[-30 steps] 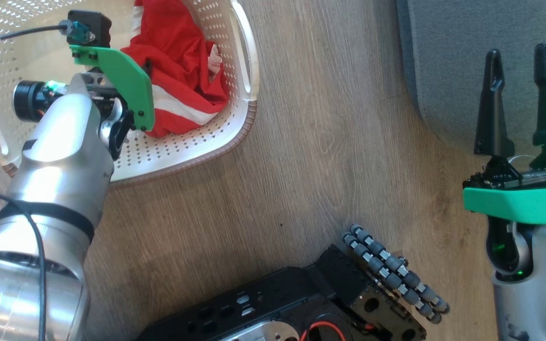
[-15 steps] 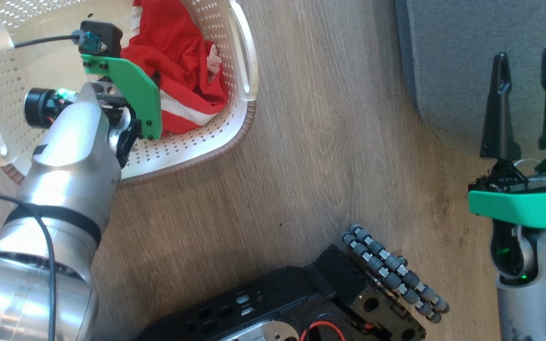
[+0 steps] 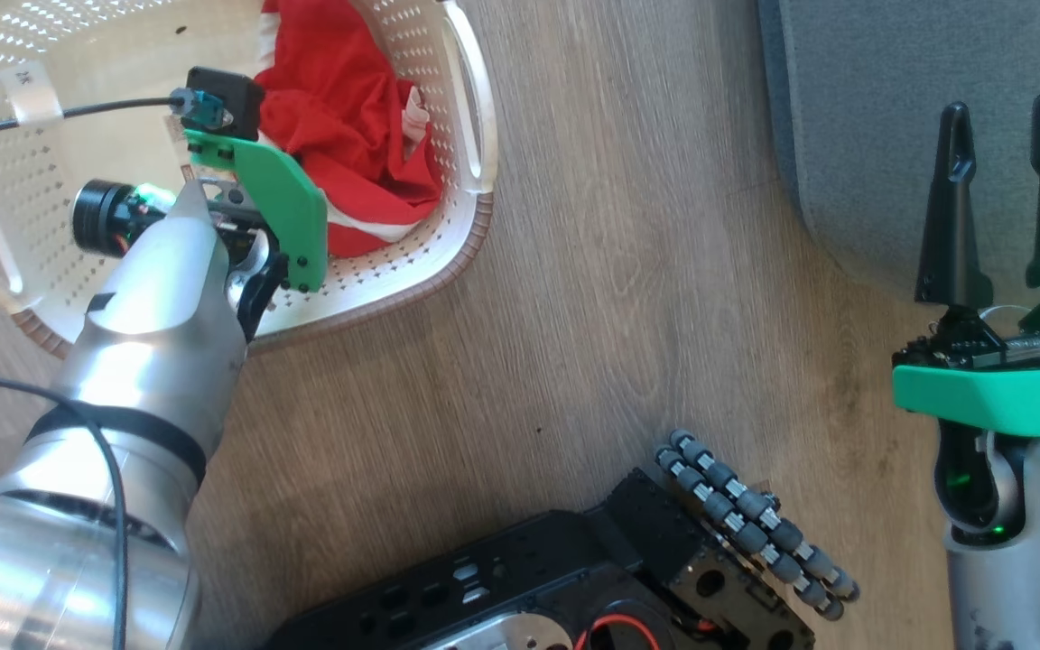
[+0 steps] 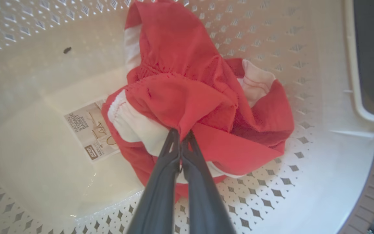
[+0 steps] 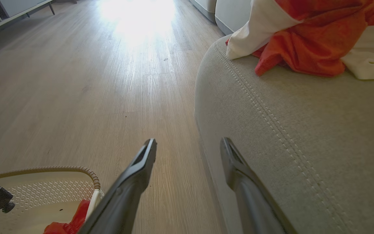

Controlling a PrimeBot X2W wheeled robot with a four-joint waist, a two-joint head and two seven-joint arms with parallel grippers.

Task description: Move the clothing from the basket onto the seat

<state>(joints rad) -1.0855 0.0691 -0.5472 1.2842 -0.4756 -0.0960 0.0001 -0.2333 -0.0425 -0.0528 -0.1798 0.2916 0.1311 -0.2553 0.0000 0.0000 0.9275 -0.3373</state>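
The cream perforated basket (image 3: 448, 271) lies on the wood floor at the upper left of the head view. Red clothing with white stripes (image 3: 348, 117) is bunched against its right wall. Seen from the left wrist, my left gripper (image 4: 181, 135) is shut on a raised fold of the red clothing (image 4: 187, 97), above the basket's bottom (image 4: 28, 152). My right gripper (image 3: 998, 126) stands open at the right, over the edge of the grey seat (image 3: 845, 108), with nothing between its fingers. Another red and white garment (image 5: 304, 42) lies on the seat (image 5: 304, 130).
My black base with its roller wheel (image 3: 755, 524) sits at the bottom of the head view. Wood floor (image 3: 592, 298) separates basket and seat. A paper label (image 4: 89, 130) lies on the basket's bottom. Pale furniture (image 5: 11, 6) stands far off.
My left arm has moved rightwards in the head view and the clothing has bunched up under it. The basket's left end has shifted right. My right gripper barely moved.
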